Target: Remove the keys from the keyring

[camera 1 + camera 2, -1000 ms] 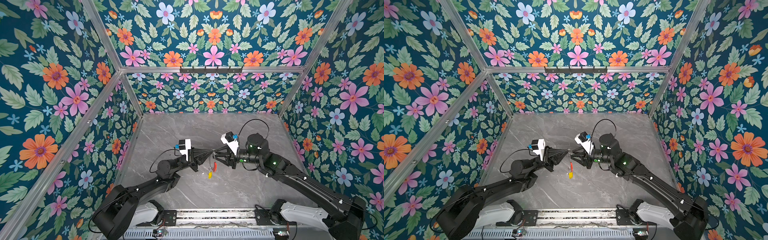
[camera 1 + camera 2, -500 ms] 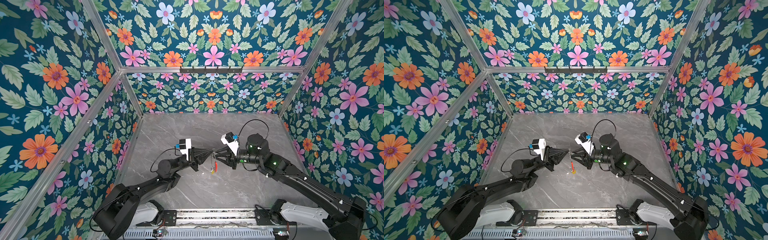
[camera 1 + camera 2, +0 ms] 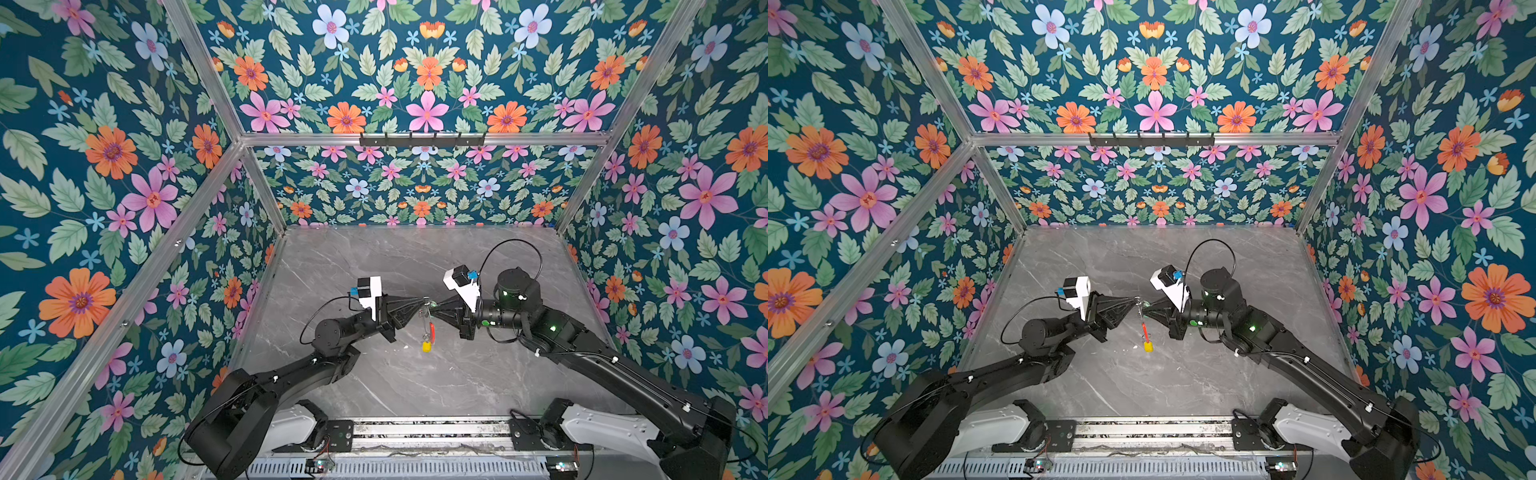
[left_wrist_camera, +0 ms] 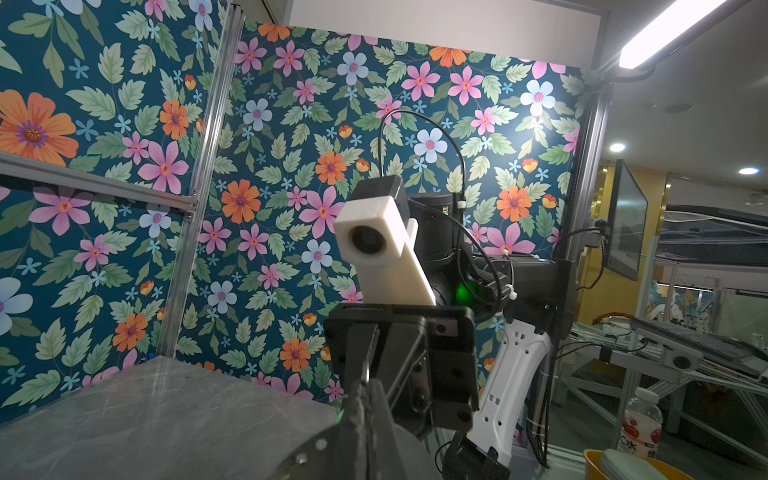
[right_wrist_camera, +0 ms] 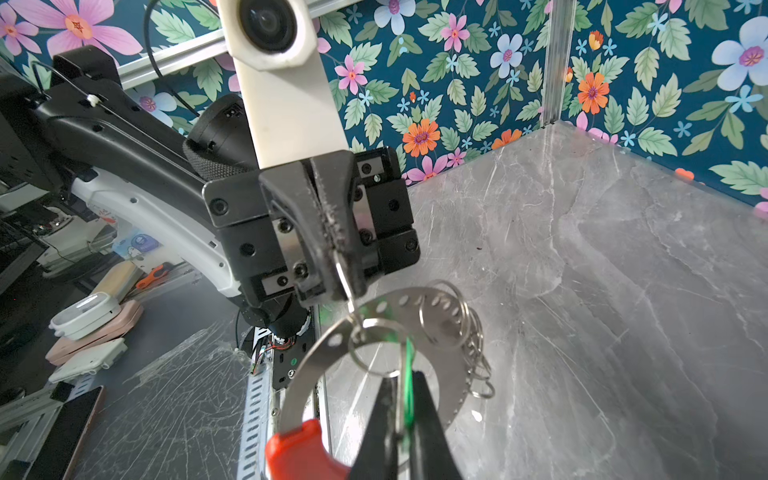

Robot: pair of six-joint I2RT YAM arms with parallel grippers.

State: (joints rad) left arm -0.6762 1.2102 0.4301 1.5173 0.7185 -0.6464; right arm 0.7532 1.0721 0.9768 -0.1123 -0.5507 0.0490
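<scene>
Above the middle of the table (image 3: 374, 266), the keyring (image 5: 415, 307) hangs between the 2 grippers, with the yellow key (image 3: 426, 345) dangling under it. The right gripper (image 5: 405, 390), a bit apart 1 second ago, is now pressed together on the green key (image 5: 409, 361), and the left gripper (image 5: 338, 270) pinches the keyring's top. Both arms stretch toward each other, tips almost touching.

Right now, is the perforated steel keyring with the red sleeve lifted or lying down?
Lifted: keyring hangs between left gripper and right gripper, clear of the grey marble table.
</scene>
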